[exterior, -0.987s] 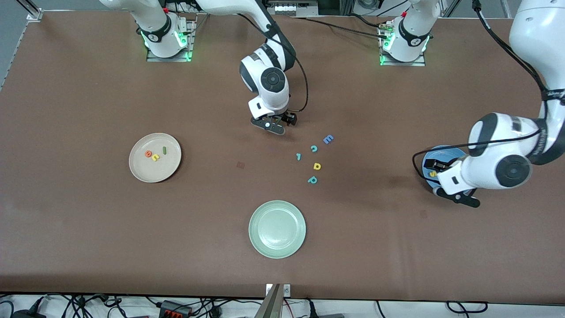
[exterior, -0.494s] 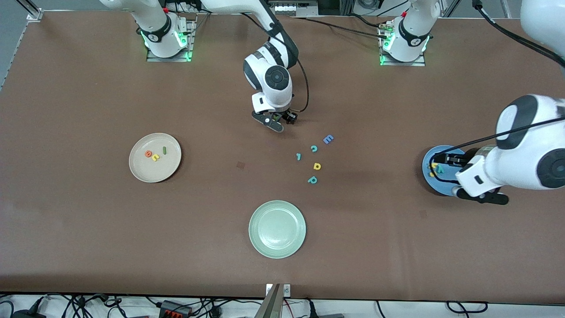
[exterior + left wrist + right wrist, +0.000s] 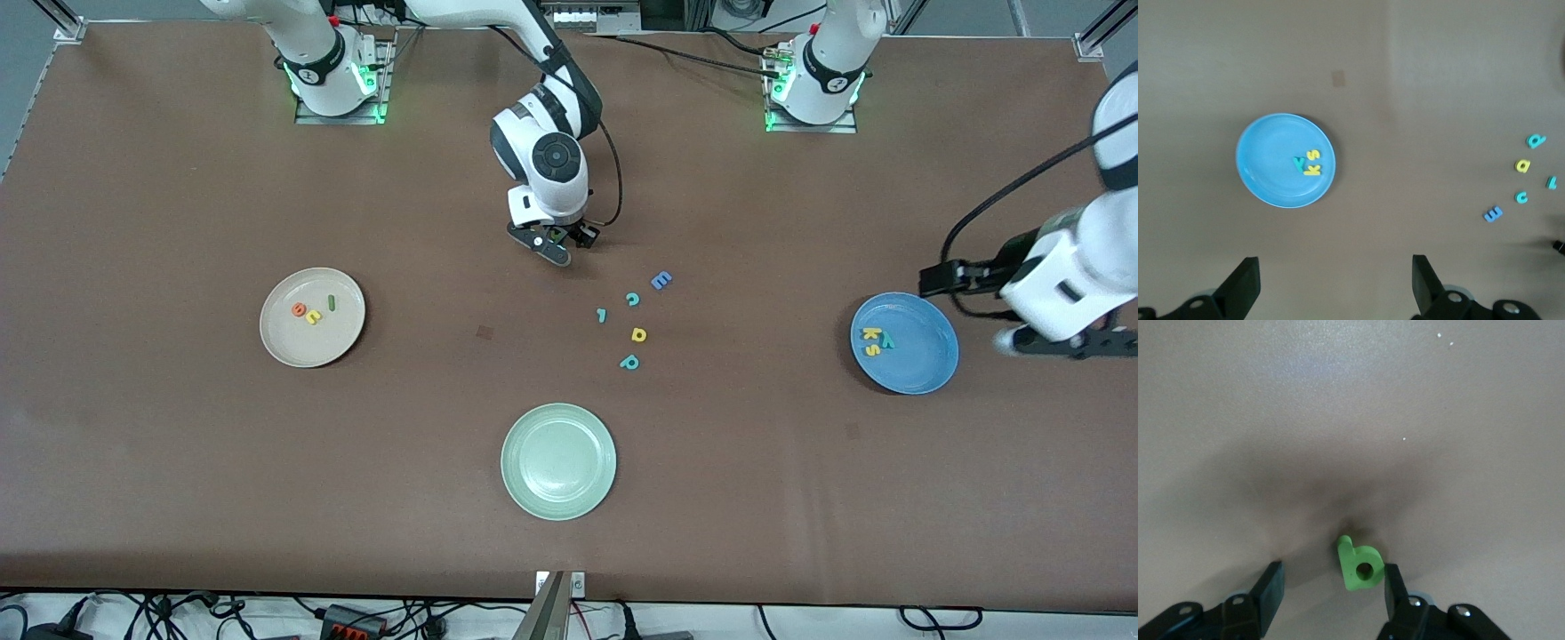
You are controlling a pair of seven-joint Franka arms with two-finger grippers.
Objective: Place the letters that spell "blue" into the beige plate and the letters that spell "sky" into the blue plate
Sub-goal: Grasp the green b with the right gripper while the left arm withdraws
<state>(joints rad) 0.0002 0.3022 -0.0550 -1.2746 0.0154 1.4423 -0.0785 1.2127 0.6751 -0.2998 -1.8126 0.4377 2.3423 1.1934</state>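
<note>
The beige plate holds an orange e, a yellow u and a dark green l. In the blue plate lie a yellow k, a yellow s and a teal y. A green b lies flat on the table between the fingers of my right gripper, which is low over the table's middle. It is open, one finger touching the b, the other apart. My left gripper hangs open and holds nothing, beside the blue plate.
Loose letters lie on the table near my right gripper: a blue m, a teal c, a small teal letter, a yellow letter and a teal p. A pale green plate sits nearer the camera.
My left arm has risen and drawn away from the blue plate toward its end of the table, uncovering k, s and y. My right gripper's fingers have narrowed around the green b.
</note>
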